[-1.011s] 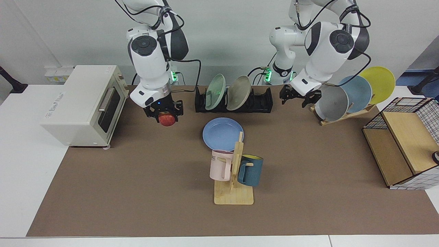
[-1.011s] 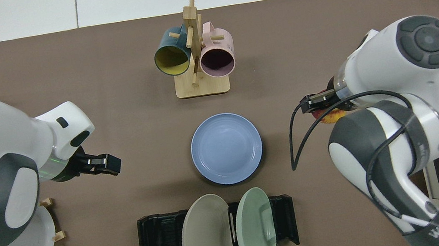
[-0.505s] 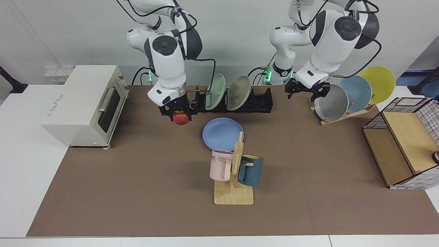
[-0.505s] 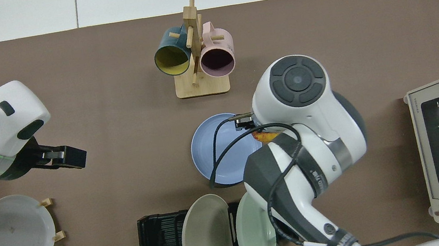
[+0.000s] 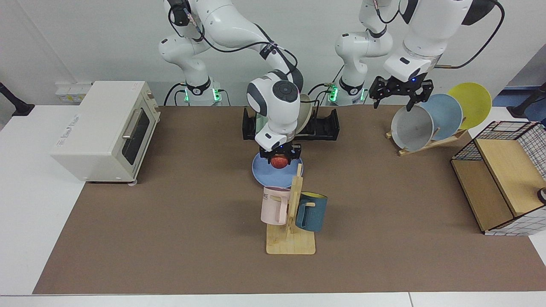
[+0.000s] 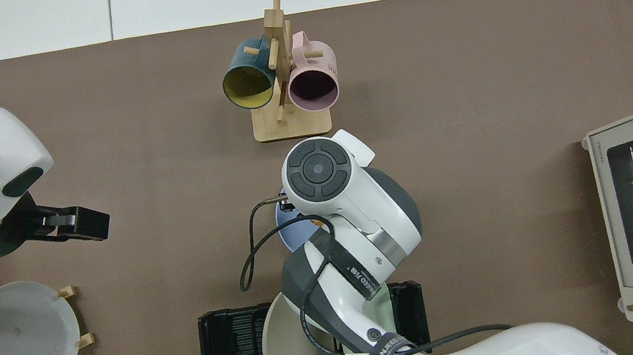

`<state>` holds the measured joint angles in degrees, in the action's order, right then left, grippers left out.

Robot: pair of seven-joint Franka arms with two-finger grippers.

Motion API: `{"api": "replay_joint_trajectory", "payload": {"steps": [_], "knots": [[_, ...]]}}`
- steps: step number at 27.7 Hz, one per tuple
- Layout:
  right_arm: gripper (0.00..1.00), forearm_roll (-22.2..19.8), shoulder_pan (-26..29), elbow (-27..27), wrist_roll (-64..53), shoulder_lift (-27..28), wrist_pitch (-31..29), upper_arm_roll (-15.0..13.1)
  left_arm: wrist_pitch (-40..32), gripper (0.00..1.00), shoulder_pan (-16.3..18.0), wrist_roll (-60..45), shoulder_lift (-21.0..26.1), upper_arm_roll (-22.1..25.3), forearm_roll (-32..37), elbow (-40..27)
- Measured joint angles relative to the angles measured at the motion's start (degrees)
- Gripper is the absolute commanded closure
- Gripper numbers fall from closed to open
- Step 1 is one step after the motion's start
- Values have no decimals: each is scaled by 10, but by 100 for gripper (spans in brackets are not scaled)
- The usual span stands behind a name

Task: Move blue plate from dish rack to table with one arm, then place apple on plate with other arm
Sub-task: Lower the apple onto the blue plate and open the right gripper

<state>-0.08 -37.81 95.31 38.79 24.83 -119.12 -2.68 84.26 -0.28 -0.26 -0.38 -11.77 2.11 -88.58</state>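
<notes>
Your facing view shows the right gripper [image 5: 280, 158] clenching the round apple [image 5: 279, 161] over the matte blue plate [image 5: 264, 172]; overhead, its arm hides both. Left gripper [image 5: 400, 91] hangs released, waiting

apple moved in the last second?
Yes. In the facing view the apple, held by the right gripper, has travelled away from the toaster oven and now hangs over the blue plate.
</notes>
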Motion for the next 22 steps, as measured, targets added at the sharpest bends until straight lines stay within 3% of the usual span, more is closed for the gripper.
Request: {"api": "replay_joint_trajectory", "payload": {"steps": [3, 7, 8, 10, 22], "knots": [[100, 0, 0, 5, 0, 8, -13, 0, 0, 0, 0, 0, 0, 0, 0, 0], [88, 0, -1, 20, 0, 16, -37, 0, 0, 0, 0, -1, 1, 0, 0, 1], [70, 0, -1, 24, 0, 17, -41, 0, 0, 0, 0, -2, 1, 0, 0, 2], [1, 2, -1, 31, 0, 20, -50, 0, 0, 0, 1, -3, 1, 1, 0, 2], [0, 33, 0, 30, 0, 6, -43, -5, 0, 0, 10, -6, 1, 2, 0, 3]]}}
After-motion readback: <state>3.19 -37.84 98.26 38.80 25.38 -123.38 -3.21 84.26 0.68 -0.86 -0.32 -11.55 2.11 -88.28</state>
